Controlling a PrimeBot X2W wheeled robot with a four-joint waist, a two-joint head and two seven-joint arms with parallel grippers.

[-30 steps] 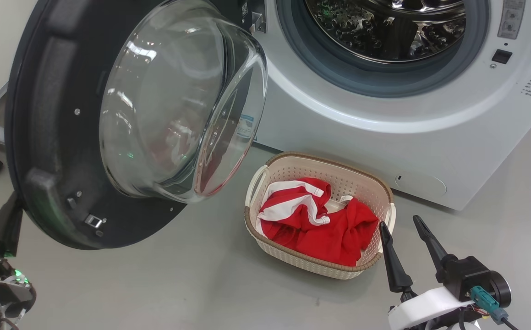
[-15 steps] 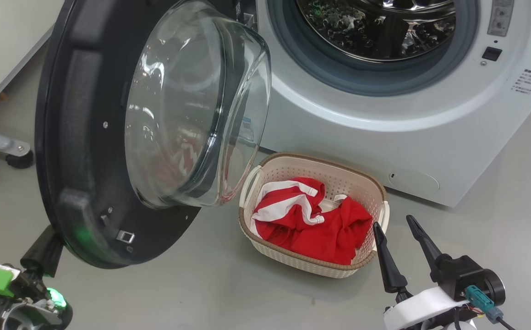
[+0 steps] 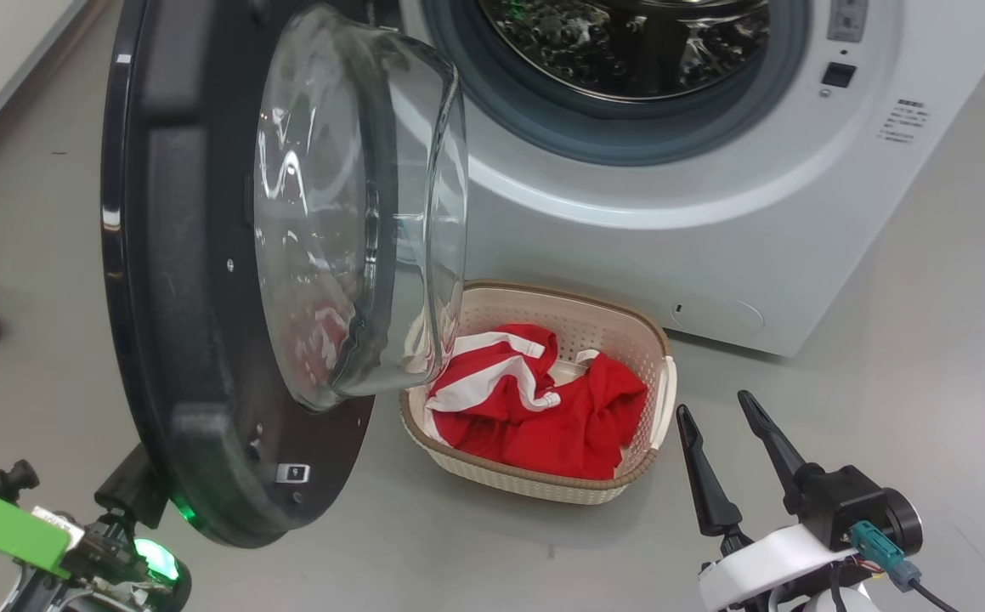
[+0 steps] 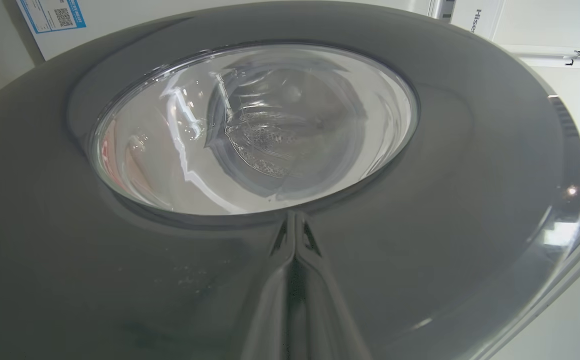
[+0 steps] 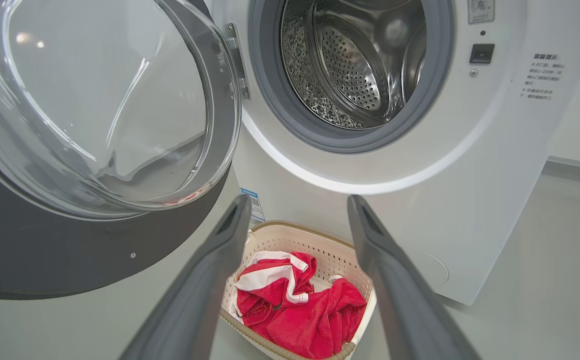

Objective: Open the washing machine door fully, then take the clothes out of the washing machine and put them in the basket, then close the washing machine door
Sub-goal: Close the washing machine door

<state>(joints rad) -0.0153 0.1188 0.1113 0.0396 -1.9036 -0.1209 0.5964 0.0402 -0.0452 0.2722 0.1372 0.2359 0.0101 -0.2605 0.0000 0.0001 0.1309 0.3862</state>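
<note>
Washing machine door [image 3: 178, 255] half-open, inner side toward basket [image 3: 526, 486]

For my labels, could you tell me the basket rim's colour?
The basket has a brown rim; best in head view.

We get bright, even light from overhead: white streaks of glare curl across the glass of the washing machine door [image 3: 348, 212], and the steel inside the washing machine [image 3: 713, 212] glints. Shadows on the grey floor [image 3: 925, 297] are soft, with a faint one around the basket [image 3: 534, 486]. Our head view is sharp. In the left wrist view the door's dark rim looks hazy and bows strongly; in the right wrist view the right gripper [image 5: 297, 205] has soft, unfocused fingers [image 5: 194, 295].
</note>
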